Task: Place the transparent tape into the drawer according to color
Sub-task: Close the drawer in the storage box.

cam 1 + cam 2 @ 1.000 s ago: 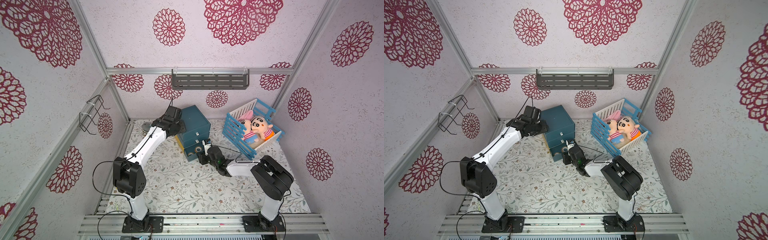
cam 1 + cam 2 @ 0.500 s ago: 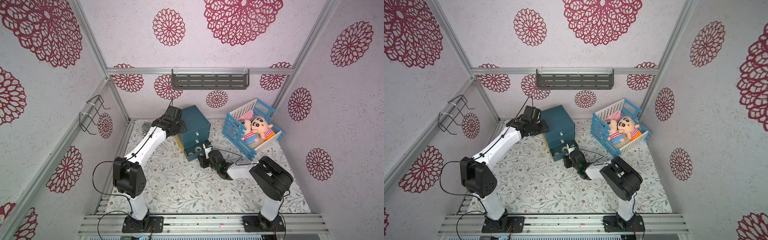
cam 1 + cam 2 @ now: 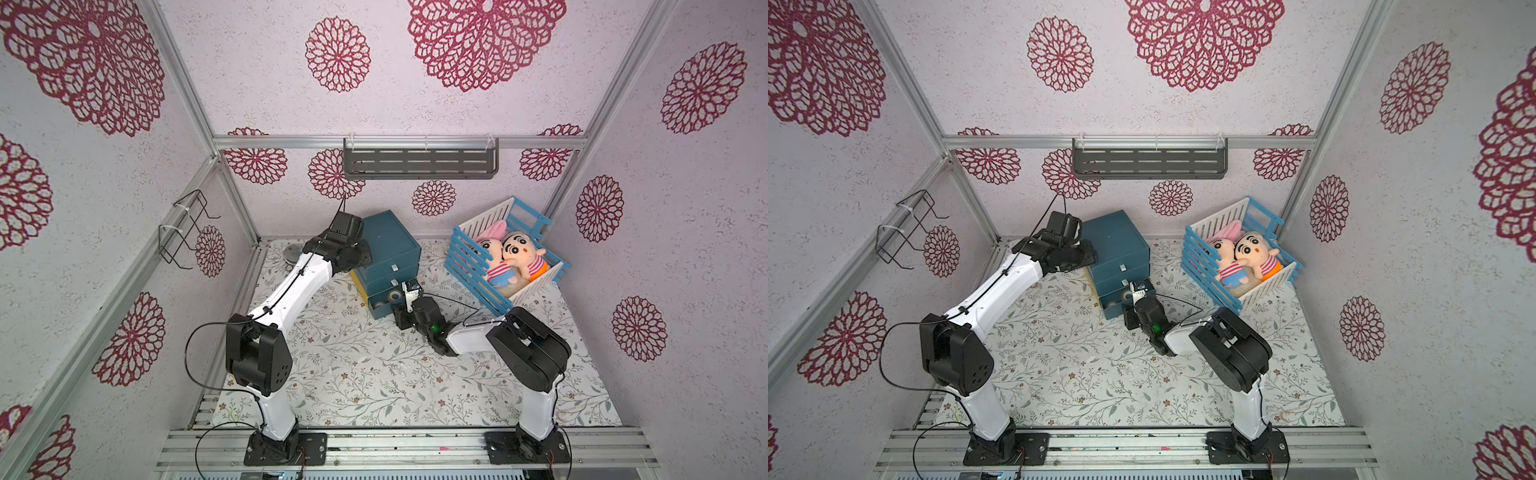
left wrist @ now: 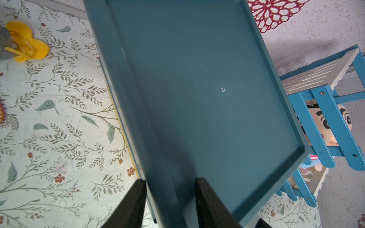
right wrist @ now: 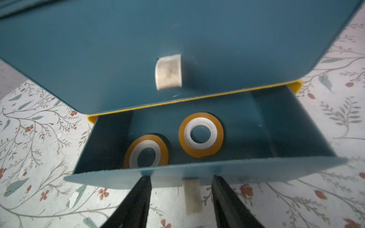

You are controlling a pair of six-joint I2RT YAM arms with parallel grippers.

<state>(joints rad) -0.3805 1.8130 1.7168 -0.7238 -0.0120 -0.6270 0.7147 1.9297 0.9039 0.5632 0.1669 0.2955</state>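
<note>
Floral mat point(image 5: 39, 138) below, the right gripper point(image 5: 180, 177) stood jaws apart around the open bottom drawer's point(image 5: 256, 170) handle tab point(image 5: 192, 195), both yellow-orange tape rolls point(image 5: 201, 122) flat inside toward its front wall, so a square push shut looked next, path clear, while the left gripper point(image 4: 170, 181) straddled the cabinet's point(image 4: 197, 88) top edge, grip unclear.

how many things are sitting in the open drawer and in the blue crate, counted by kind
yellow-orange tape rolls in the open drawer: 2
plush dolls in the blue crate: 2
total: 4
</note>
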